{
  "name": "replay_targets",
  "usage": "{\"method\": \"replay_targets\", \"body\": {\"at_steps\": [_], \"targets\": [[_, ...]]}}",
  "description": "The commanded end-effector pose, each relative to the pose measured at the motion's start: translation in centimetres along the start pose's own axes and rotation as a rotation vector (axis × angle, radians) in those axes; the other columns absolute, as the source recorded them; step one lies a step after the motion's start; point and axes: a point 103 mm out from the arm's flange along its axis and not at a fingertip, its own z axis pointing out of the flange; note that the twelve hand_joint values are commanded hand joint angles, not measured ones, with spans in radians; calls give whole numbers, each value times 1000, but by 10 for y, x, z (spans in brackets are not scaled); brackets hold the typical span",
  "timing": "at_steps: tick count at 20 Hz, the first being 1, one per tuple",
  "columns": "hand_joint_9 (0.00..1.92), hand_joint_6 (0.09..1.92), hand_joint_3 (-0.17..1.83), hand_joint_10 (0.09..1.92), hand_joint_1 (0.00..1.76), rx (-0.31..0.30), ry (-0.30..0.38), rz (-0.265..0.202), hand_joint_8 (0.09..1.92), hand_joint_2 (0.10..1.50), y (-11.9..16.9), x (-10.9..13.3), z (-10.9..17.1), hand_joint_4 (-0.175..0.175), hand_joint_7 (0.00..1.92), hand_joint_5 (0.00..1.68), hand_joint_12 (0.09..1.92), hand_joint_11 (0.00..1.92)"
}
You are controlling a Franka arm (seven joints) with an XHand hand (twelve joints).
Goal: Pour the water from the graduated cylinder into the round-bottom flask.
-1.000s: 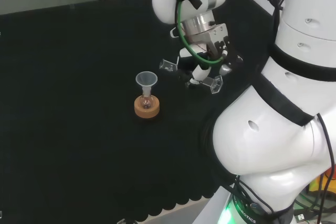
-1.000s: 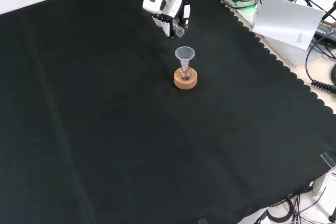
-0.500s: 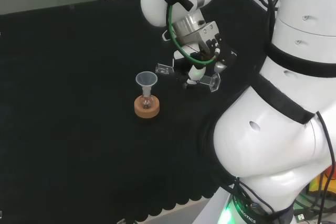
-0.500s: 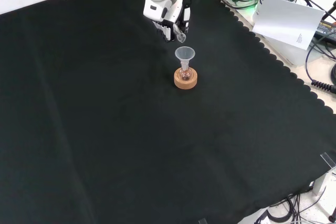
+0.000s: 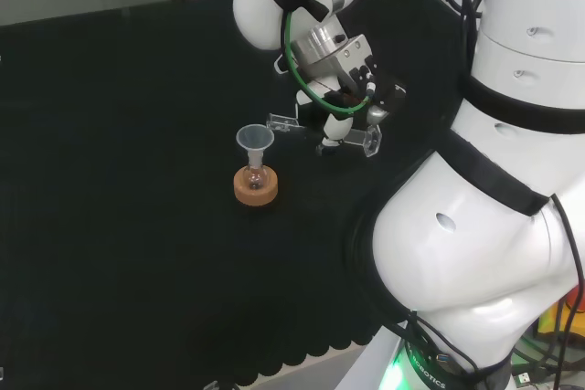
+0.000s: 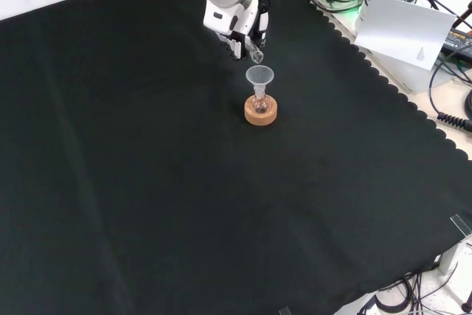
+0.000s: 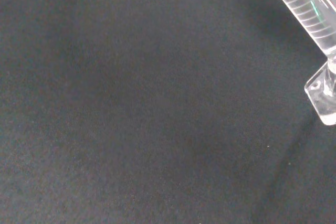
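I see the hand (image 5: 340, 107) with fingers clamped on the graduated cylinder (image 5: 322, 130), lying near level at head-view centre, mouth just above the funnel (image 5: 255, 139) in the round-bottom flask (image 5: 255, 174) on its cork ring (image 5: 255, 189).

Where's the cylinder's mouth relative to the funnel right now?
In the head view the graduated cylinder lies nearly level in the hand, its mouth just right of and slightly above the funnel on the round-bottom flask.
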Motion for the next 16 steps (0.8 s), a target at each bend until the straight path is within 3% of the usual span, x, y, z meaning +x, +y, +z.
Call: {"method": "replay_targets", "body": {"at_steps": [1,16], "targets": [[1467,996,-13,87,1129,24,-35,12,309,1122,-1,3,-6,-108,1271,1000,694,1367],[1467,1007,-13,87,1126,75,-112,73,304,1125,-10,6,-21,-105,1272,994,690,1368]]}}
